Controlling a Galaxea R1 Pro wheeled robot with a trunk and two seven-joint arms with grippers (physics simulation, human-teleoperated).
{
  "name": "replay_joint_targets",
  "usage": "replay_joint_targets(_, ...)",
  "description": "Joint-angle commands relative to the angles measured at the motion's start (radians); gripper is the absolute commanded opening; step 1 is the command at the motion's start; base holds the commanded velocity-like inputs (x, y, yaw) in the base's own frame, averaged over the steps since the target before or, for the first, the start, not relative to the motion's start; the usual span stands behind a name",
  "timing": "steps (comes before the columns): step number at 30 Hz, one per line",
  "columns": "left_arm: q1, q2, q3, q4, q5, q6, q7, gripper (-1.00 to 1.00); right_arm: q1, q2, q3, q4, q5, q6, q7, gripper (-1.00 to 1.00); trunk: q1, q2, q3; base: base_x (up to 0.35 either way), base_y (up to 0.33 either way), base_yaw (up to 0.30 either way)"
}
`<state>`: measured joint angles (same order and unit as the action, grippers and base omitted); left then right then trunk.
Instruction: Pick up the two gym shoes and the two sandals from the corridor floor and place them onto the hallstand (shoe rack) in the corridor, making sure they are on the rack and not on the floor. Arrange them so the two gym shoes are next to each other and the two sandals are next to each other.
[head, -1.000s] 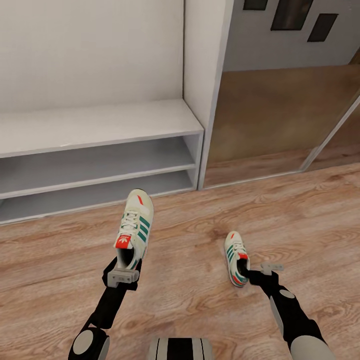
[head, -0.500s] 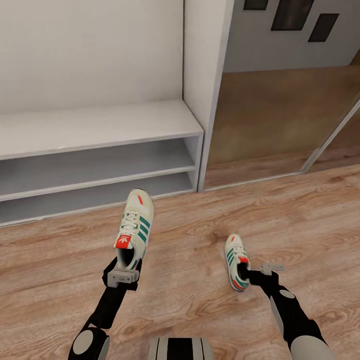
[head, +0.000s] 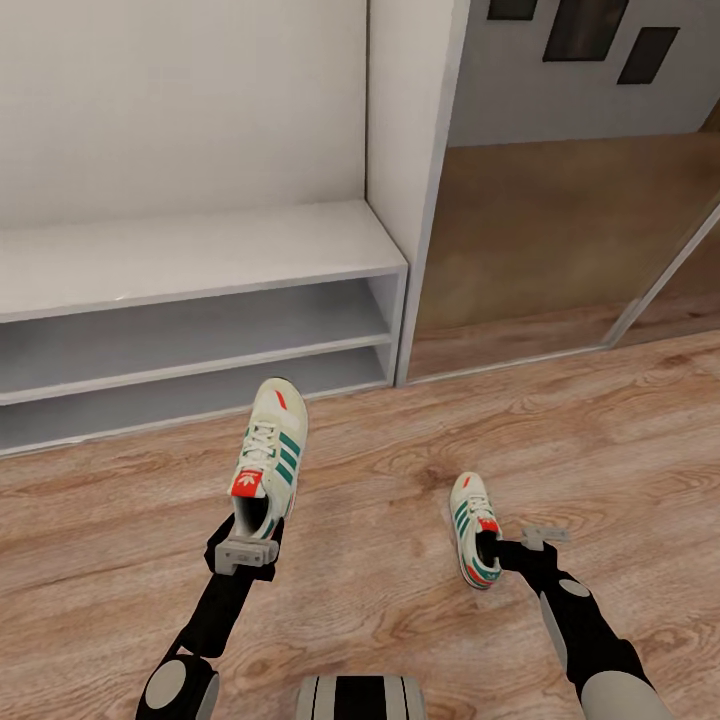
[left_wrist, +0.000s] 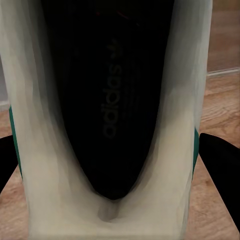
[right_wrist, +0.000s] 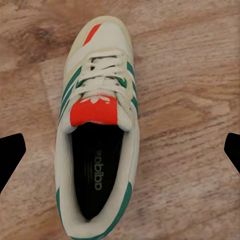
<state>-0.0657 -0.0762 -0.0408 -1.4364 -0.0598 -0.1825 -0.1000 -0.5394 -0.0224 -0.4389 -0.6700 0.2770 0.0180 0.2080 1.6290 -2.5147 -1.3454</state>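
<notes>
My left gripper had its jaws clamped on one gym shoe; right gripper hung, jaws apart, over the other on the floor.

Clamped in the left claw, an off-white gym shoe is showing green stripes and a red-orange tongue. Before the right claw, its twin is wearing the same colours. The hallstand is looking pale grey; the floor is showing light brown wood grain.
</notes>
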Motion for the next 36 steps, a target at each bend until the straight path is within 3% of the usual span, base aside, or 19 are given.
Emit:
replay_joint_targets(1,0.0,-0.001,0.002,0.0,-0.006,-0.003,-0.003,-1.0,-0.001,0.001,-0.006,-0.002,0.01,0.002,0.008,1.0,0.0,0.0,-0.001,0.002,0.0,0.0)
replay_joint_targets(7,0.0,-0.001,0.001,-0.001,-0.006,-0.002,-0.003,-1.0,-0.001,0.0,-0.006,-0.002,0.009,0.002,0.008,1.0,0.002,-0.001,-0.019,0.001,0.0,0.0)
replay_joint_targets(29,0.0,-0.002,0.001,0.0,-0.006,-0.002,-0.003,-1.0,-0.001,-0.002,-0.006,-0.002,0.008,0.003,0.007,1.0,0.012,-0.006,-0.137,0.0,0.0,0.02)
replay_joint_targets(36,0.0,-0.001,0.001,0.0,-0.006,-0.003,-0.003,-1.0,-0.001,-0.003,-0.007,-0.003,0.008,0.002,0.007,1.0,0.012,-0.006,-0.143,0.0,0.0,0.1)
